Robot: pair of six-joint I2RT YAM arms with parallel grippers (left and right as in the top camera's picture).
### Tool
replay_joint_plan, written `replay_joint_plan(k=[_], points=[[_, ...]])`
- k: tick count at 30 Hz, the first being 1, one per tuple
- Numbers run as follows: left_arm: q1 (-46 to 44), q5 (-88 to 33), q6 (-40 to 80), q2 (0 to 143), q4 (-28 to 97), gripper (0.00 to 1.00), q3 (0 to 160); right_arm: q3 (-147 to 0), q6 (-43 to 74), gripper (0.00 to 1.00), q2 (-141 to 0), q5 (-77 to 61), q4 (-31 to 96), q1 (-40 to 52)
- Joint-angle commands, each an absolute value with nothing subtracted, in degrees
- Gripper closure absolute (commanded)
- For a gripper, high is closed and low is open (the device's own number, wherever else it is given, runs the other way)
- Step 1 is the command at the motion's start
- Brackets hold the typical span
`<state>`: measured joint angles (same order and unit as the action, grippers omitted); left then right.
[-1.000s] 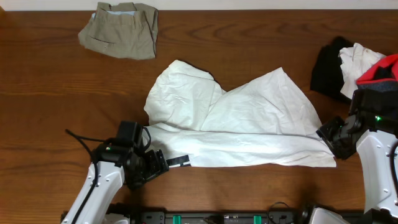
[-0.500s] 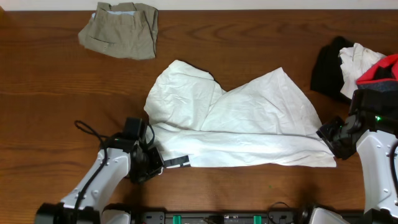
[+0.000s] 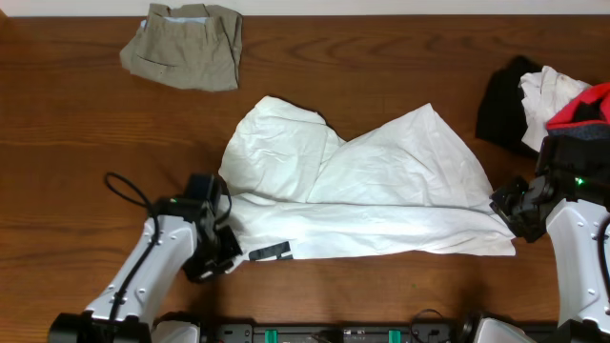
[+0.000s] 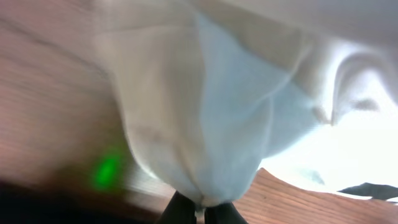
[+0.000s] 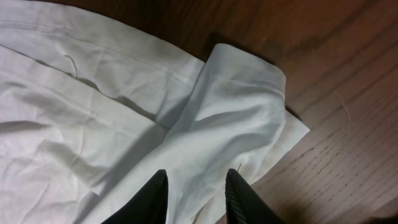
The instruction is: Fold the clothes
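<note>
Tabletop [image 3: 86, 143] — left end effector [image 3: 225, 251] pinches white top [image 3: 381, 181], right end effector [image 5: 196, 186] straddles it.

Nothing legible anywhere; the black mark [image 3: 270, 252] on the white top [image 3: 362, 191] cannot be read.

Evenly lit from above, sharp overhead and at right wrist. Blurred at left wrist, blown out on white top [image 4: 348, 143] at right.

Top [image 3: 372, 191]: plain white, one small black mark [image 3: 270, 252]. Folded piece [image 3: 186, 46]: khaki. Also a black piece [image 3: 498, 114], white piece [image 3: 551, 93], red piece [image 3: 589, 105]. Desk [image 3: 76, 143]: warm brown wood grain, darker streaks.
</note>
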<state>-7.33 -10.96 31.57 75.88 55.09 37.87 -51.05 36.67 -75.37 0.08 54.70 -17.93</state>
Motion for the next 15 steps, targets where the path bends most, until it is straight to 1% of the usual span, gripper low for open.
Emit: replay_joint_plan(k=[1, 4, 8, 14, 15], points=[[-5.3, -6.3, 32.2, 76.2, 57.6, 0.94, 41.7, -51.5, 36.3, 0.71, -75.5, 2.4, 54.6, -18.3], [-2.7, -3.5, 32.3, 76.2, 59.1, 0.94, 43.2, -51.5, 37.3, 0.71, -75.5, 5.0, 54.6, -18.4], [1.3, 6.3, 36.4, 76.2, 61.1, 0.94, 43.9, -51.5, 37.7, 0.71, -75.5, 5.8, 54.4, -18.4], [7.6, 10.9, 36.8, 76.2, 61.0, 0.94, 45.4, -51.5, 37.7, 0.71, -75.5, 5.8, 53.4, -18.4], [8.6, 11.0, 36.7, 76.2, 61.1, 0.92, 45.6, -51.5, 37.7, 0.71, -75.5, 5.8, 53.4, -18.4]])
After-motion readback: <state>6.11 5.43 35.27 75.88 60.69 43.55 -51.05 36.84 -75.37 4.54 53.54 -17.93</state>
